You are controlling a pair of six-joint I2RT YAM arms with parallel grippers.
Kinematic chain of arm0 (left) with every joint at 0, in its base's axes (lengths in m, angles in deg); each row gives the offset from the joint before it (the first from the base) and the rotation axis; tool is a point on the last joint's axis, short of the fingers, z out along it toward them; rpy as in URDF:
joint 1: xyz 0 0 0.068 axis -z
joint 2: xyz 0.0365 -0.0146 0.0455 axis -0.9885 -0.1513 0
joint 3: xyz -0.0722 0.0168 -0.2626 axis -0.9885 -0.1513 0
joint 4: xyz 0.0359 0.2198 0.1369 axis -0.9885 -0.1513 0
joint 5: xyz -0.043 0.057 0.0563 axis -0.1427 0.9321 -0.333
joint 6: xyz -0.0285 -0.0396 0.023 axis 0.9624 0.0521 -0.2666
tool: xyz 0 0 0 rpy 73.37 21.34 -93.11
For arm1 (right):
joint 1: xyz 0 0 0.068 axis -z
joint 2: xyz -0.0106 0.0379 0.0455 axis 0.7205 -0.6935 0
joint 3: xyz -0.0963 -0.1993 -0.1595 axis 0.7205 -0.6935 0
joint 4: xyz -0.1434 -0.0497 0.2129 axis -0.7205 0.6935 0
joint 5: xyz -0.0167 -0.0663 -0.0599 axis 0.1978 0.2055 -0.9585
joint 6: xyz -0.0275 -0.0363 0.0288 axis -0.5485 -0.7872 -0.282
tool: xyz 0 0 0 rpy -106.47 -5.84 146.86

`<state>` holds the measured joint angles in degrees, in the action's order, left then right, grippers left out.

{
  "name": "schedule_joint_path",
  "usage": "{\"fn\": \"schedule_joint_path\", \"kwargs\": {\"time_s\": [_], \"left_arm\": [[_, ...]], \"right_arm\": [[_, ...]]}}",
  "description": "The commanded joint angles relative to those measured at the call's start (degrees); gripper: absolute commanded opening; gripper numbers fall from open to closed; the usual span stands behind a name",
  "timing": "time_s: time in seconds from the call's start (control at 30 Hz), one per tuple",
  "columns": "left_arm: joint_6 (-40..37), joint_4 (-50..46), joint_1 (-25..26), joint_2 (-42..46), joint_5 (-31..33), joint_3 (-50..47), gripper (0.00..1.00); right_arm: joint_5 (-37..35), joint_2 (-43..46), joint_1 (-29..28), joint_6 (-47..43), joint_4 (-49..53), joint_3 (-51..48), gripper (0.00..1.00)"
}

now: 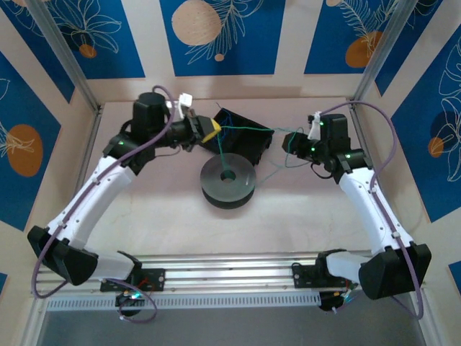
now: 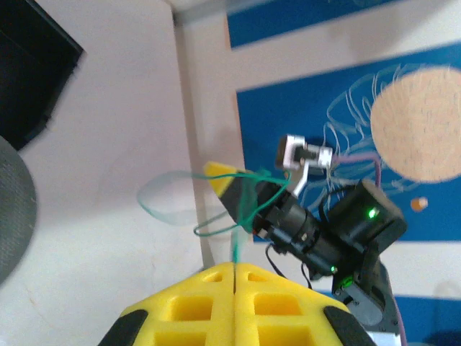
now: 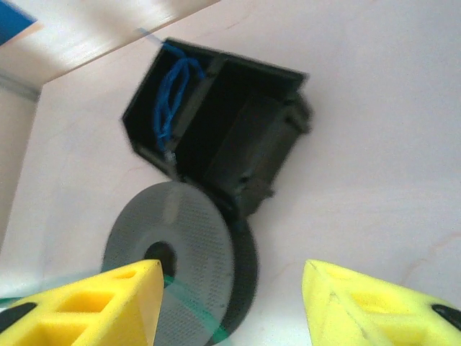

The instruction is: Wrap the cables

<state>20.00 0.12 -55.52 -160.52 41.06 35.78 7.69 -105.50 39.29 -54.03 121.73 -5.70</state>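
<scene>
The green cable (image 2: 237, 249) is a thin, limp wire; one end of it goes into the closed seam between the yellow, waffle-like foam fingers (image 2: 194, 306) of the left jaws, which are pressed fully together and pinch it; from there it runs in loose loops toward the right arm (image 2: 338, 231), where it crosses a yellow-and-black fingertip (image 2: 229, 184) of the right jaws; whether it rests on that fingertip I cannot tell. Another part of the green cable (image 3: 193, 303) comes out of the centre hole of the grey spool (image 3: 169, 231) and lies over its face; the spool is a flat, round disc with a finely dotted top and a dark, thick rim; it lies on the pale, smooth table (image 1: 166, 223), between the two arms.

The black tray (image 3: 245, 151) is a box of hard, matt plastic with straight walls; it stands tilted, its low corner touching the spool; in its compartment at the far side lies the blue cable (image 3: 173, 94), folded into a narrow bundle of loops.

The fingers (image 3: 101, 299) of the right jaws stand well apart, about half open, with part of the spool and some table in view between them and nothing gripped; they hang above the spool and the tray.

Around the table stand walls (image 1: 216, 36) with blue panels, white leaf drawings and orange circles; a ribbed metal rail (image 1: 230, 277) carries both arm bases at the near edge; thick lilac cables (image 1: 108, 180) follow the white arms.
</scene>
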Motion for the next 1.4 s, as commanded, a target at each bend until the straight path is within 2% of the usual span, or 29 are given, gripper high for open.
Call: {"fn": "schedule_joint_path", "kwargs": {"time_s": [0.0,0.13,0.23,0.37,0.43,0.5,0.53,0.6,0.73,0.8,0.83,0.97,1.17,1.2,1.27,1.37], "left_arm": [[-3.52,-3.75,-7.89,6.35,-3.64,5.75,0.0],[-4.44,-6.09,-14.22,6.55,-8.6,7.99,0.0],[-4.51,-6.09,-16.08,6.23,-10.35,8.04,0.0],[-4.44,-3.9,-15.47,6.01,-10.19,4.56,0.0],[-6.17,-4.15,-13.81,6.11,-8.57,2.3,0.0],[-7.96,-4.69,-11.09,6.07,-6.17,0.01,0.0],[-8.85,-4.8,-9.19,5.87,-4.7,-1.17,0.09],[-10.13,-3.79,-4.71,5.48,-1.26,-3.79,0.29],[-10.18,2.62,7.11,2.3,4.26,-8.4,0.8],[-10.59,5.13,13.8,-0.67,7.69,-8.85,0.98],[-10.69,6.65,16.9,-2.48,9.28,-8.85,1.0],[-11.17,10.61,24.23,-9.55,13.89,-6.62,1.0],[-10.42,15.33,29.25,-16.92,14.64,-0.82,1.0],[-10.44,14.78,29.37,-17.79,14.88,0.02,0.96],[-10.44,13.53,29.0,-18.66,15.38,0.71,0.81],[-10.67,12.12,26.31,-18.27,16.25,0.22,0.37]], "right_arm": [[-5.98,-0.92,6.77,0.05,7.04,-1.0,0.55],[-6.69,-2.91,11.69,-0.3,8.71,0.49,0.55],[-4.03,-3.8,13.71,-0.57,8.83,1.9,0.56],[4.23,-3.7,14.78,-0.99,5.7,1.83,0.55],[6.99,-3.3,14.72,-0.53,4.7,1.44,0.49],[8.74,-2.84,14.67,-0.29,4.78,1.68,0.38],[9.45,-2.36,14.57,-0.03,4.69,1.68,0.35],[11.06,-1.14,14.47,0.67,4.5,1.78,0.35],[13.48,0.41,14.11,2.16,5.69,3.17,0.36],[14.6,0.9,13.96,2.95,6.08,3.93,0.36],[15.1,1.16,13.79,3.35,6.17,4.14,0.36],[17.69,2.19,13.16,5.35,6.08,4.74,0.36],[19.0,3.65,11.86,6.64,6.6,5.19,0.36],[19.59,3.78,11.77,6.53,6.82,5.3,0.36],[20.8,4.06,11.82,6.31,7.02,5.39,0.36],[24.31,5.42,12.19,5.47,7.03,5.02,0.39]]}}
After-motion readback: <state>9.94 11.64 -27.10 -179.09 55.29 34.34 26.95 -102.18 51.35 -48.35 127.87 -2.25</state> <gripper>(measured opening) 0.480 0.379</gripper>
